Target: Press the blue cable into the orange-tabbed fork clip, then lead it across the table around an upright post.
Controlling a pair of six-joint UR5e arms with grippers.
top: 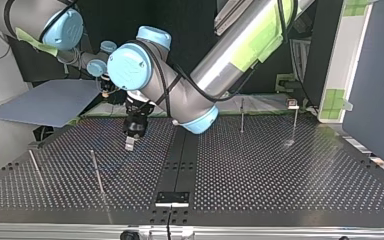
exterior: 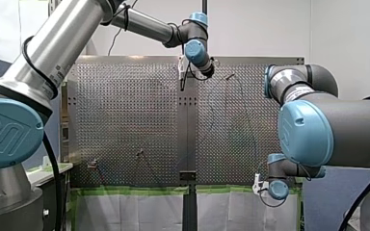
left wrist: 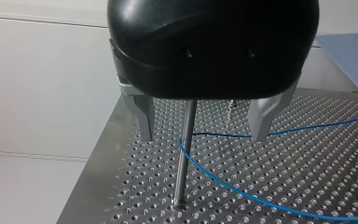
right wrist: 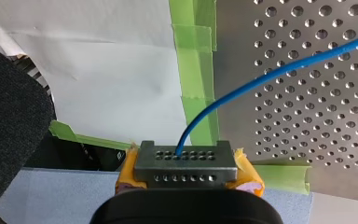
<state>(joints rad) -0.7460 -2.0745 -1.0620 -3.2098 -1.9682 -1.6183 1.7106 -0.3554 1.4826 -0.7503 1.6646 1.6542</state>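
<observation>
Left wrist view: my left gripper [left wrist: 202, 136], black with metal fingers [left wrist: 144, 116], hangs over the perforated table [left wrist: 307, 177] with its jaws wide apart. An upright post [left wrist: 182, 168] stands between the fingers, nearer one finger than the other, and neither finger touches it. The blue cable [left wrist: 223, 136] comes in on one side of the post, bends around it low on its shaft, and runs back out on that same side across the table. The fingers hold nothing and stay clear of the cable.

Right wrist view: my right gripper [right wrist: 186, 163] is clamped on the blue cable. The cable rises from the middle of a metal block set between yellow pads [right wrist: 128, 172]. Ahead of it, green tape [right wrist: 193, 70] lines the table's edge.

The front view alone shows both arms at once, with my right gripper at the table's edge, well apart from the post. The cable is only a faint line there. In the top view the cable cannot be made out.
</observation>
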